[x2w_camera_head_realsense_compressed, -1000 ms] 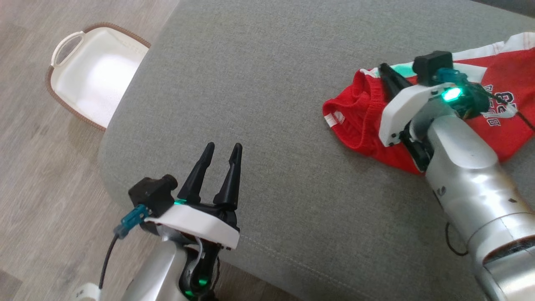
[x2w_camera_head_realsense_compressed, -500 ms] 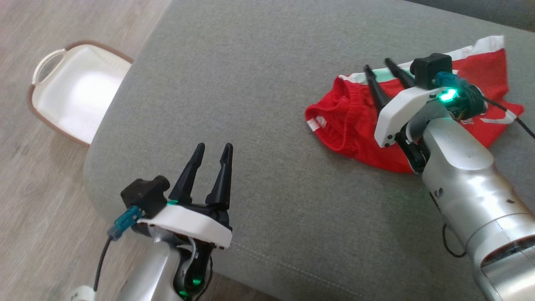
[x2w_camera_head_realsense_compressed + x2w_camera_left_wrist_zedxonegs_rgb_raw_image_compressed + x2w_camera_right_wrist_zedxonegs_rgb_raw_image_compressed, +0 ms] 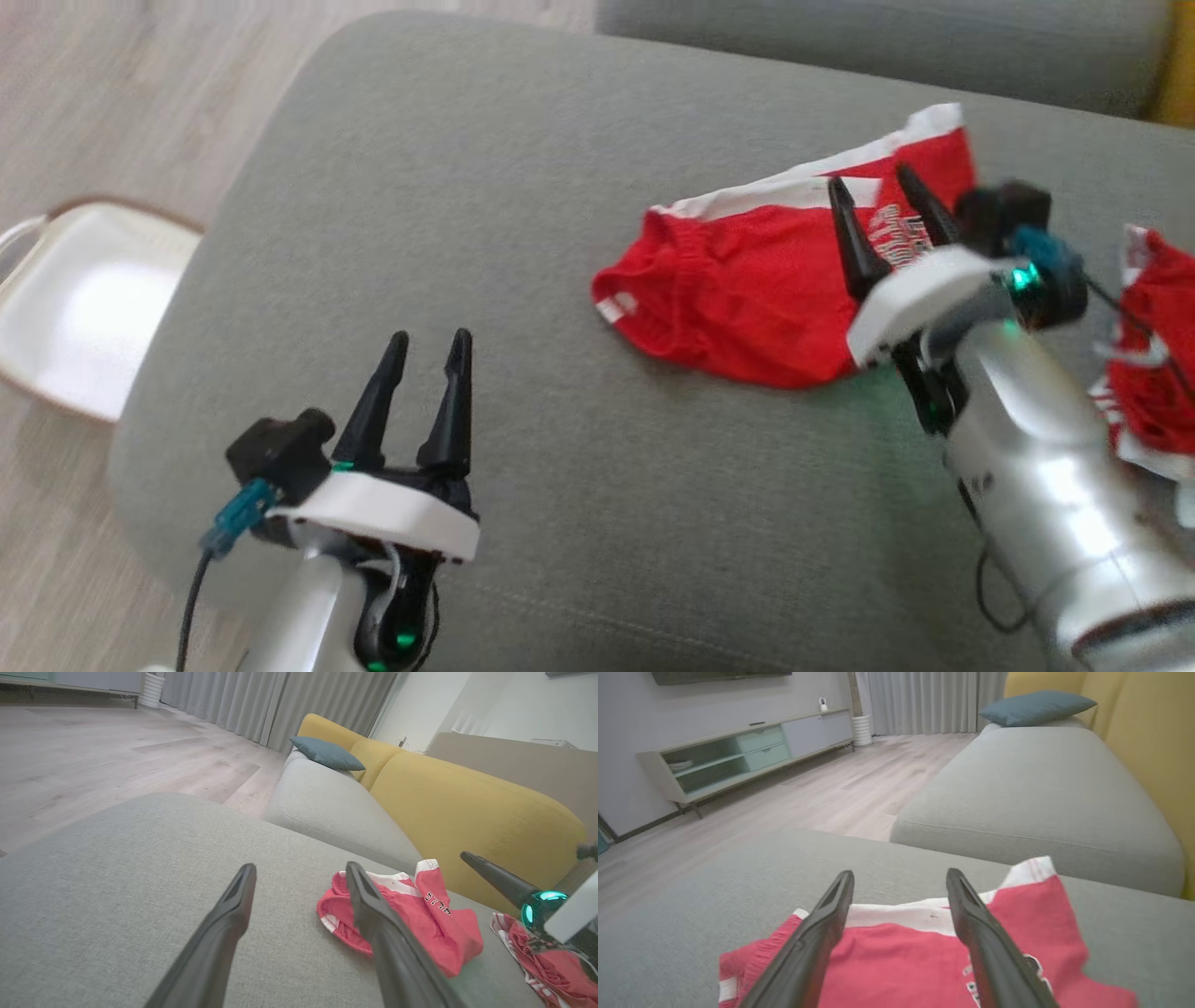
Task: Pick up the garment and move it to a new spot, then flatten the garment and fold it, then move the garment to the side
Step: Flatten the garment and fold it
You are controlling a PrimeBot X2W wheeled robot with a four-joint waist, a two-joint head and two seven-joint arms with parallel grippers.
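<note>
The red cloth garment with white trim is lying crumpled on the far right part of the wide grey fabric sofa cushion. The right tool is hovering just over it, released and grasping nothing. The left tool is hanging released over the cushion's near left part. Flattening seems to be the next step, so each tool should be taking one corner and pulling outward, low along the cushion.
</note>
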